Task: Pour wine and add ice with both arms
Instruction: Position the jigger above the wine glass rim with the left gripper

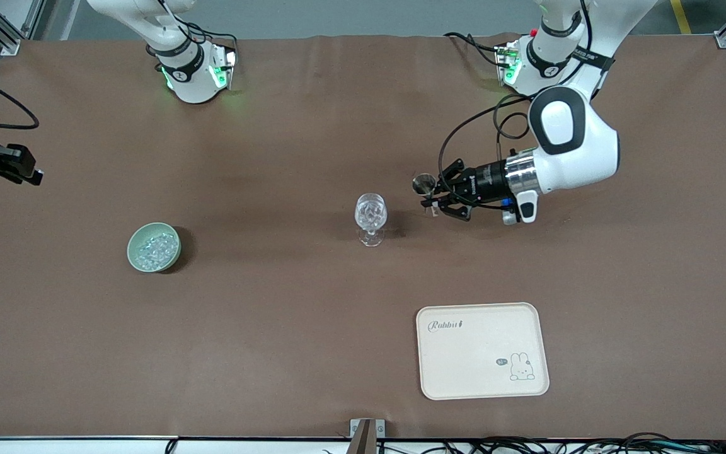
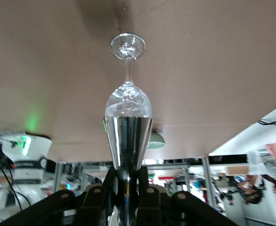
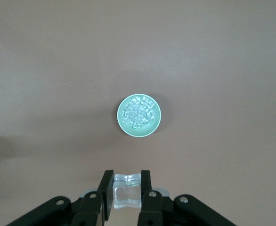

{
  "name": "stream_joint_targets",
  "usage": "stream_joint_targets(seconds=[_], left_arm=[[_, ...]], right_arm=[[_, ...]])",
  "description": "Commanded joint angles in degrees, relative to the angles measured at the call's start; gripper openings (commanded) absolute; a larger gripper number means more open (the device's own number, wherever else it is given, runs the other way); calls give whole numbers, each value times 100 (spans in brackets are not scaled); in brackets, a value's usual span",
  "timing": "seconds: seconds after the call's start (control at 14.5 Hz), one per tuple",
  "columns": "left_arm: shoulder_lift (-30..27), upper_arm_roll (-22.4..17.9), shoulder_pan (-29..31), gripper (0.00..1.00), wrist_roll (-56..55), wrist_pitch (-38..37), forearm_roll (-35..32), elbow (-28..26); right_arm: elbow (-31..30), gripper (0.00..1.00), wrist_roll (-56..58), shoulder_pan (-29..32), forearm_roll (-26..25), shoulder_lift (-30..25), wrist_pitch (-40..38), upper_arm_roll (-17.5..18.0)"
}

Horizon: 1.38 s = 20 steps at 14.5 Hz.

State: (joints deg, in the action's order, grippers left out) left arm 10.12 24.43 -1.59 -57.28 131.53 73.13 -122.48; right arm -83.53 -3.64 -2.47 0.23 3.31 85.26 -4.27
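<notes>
My left gripper (image 1: 433,197) (image 2: 127,184) is shut on the waist of the small silver jigger (image 1: 424,184) (image 2: 127,141). It holds the jigger upright over the table beside the clear stemmed glass (image 1: 370,217) (image 2: 127,100), toward the left arm's end. No wine can be made out. The pale green bowl (image 1: 154,247) (image 3: 139,115) holds several glassy ice chunks (image 1: 156,249) (image 3: 138,113). My right gripper (image 3: 127,188) is shut on one clear ice cube (image 3: 127,192), high over the table by the bowl. It shows as a black shape (image 1: 23,169) at the front view's edge.
A cream tray (image 1: 481,350) with a rabbit drawing lies nearer the front camera than the glass, toward the left arm's end. Both arm bases (image 1: 193,69) (image 1: 539,63) stand along the table's top edge. Brown cloth covers the table.
</notes>
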Motion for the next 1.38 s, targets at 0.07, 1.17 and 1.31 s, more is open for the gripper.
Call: stream_joint_targets(seconds=[0.07,1.17,1.31], left_arm=[[533,448,1,3,-231,801,-272,399],[1290,932,-130,2,-2848,1217,-3908,1296],[1325,1064,-139,2,-2964,1199,-4323,1296]], right_arm=[[-49,0,82,54,4,-41,-27,5],[-49,0,74,45,4,-41,-18,5],[-49,0,74,45,4,-41,-18,5]])
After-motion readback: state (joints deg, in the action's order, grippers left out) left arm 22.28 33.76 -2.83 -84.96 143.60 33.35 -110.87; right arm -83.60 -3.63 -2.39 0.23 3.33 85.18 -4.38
